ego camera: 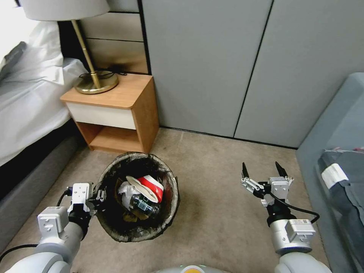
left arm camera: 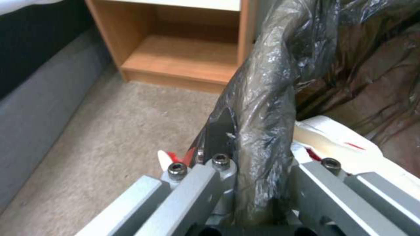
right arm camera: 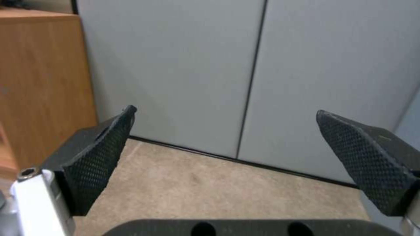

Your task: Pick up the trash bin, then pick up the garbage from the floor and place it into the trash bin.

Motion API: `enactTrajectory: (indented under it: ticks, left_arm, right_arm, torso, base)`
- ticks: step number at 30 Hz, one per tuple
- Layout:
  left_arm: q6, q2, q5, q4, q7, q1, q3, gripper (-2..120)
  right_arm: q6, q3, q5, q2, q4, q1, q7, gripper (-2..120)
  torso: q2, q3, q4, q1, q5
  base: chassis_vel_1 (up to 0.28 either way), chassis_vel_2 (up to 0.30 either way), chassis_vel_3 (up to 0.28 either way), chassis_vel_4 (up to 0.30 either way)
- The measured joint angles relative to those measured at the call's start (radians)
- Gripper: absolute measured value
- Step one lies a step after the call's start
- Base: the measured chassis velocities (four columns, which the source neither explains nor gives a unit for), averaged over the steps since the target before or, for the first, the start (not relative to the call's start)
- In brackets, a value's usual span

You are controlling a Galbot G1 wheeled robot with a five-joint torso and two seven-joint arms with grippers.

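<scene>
Nearest the robot, at about seven o'clock in the head view, the left gripper [ego camera: 98, 197] has its fingers [left arm camera: 219, 131] pinched tight on the rim of the small round white plastic trash bin with its crinkly dark bag liner [ego camera: 172, 204]; in the left wrist view the liner-wrapped rim runs up between them. The bin hangs tilted, mouth towards the head camera, just right of that gripper.

Inside lies the garbage: a red-and-white paper cup [ego camera: 151, 185], crumpled white tissue [ego camera: 125, 188] and a clear bottle [ego camera: 142, 204].

At four o'clock the right gripper [ego camera: 263, 170] hovers over the beige short-pile carpet floor [ego camera: 212, 182], fingers [right arm camera: 100, 154] spread wide, holding nothing and pointing towards twelve. It stands well apart from the bin, which lies at its nine o'clock. A red-and-white piece of litter shows on the carpet beside the bin, so the collecting isn't finished.
</scene>
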Motion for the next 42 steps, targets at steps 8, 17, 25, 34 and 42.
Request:
enactTrajectory:
  ticks: [8, 17, 25, 34, 42]
  left_arm:
    - [0.000, 0.002, 0.000, 0.000, 0.000, 0.001, 0.001, 0]
    - [0.000, 0.012, -0.007, 0.000, -0.001, -0.003, 0.006, 0]
    - [0.001, 0.017, -0.007, 0.000, -0.001, -0.008, 0.007, 0]
    - [0.002, 0.024, -0.007, 0.000, -0.002, -0.011, 0.006, 0]
    - [0.003, 0.022, -0.005, 0.000, -0.003, -0.010, 0.004, 0]
  right_arm:
    - [0.001, 0.001, -0.006, 0.006, 0.000, 0.002, 0.005, 100]
    - [0.002, 0.000, -0.017, 0.016, -0.009, 0.010, 0.008, 100]
    - [0.002, -0.002, -0.020, 0.019, -0.018, 0.015, 0.009, 100]
    - [0.003, -0.007, -0.020, 0.019, -0.030, 0.028, 0.009, 100]
    - [0.002, -0.011, -0.018, 0.013, -0.038, 0.035, 0.009, 100]
  torso:
    - [0.000, 0.000, 0.0001, 0.000, 0.0000]
    - [0.000, 0.000, 0.0000, 0.000, 0.0000]
    - [0.000, 0.000, 0.0001, 0.000, -0.0001]
    - [0.000, 0.000, 0.0001, 0.000, 0.0000]
    - [0.000, 0.000, 0.0000, 0.000, 0.0000]
  base:
    - [0.066, 0.082, 0.062, 0.067]
    - [0.073, 0.076, 0.085, 0.077]
    - [0.094, 0.087, 0.093, 0.093]
    - [0.099, 0.108, 0.103, 0.096]
    - [0.089, 0.095, 0.097, 0.106]
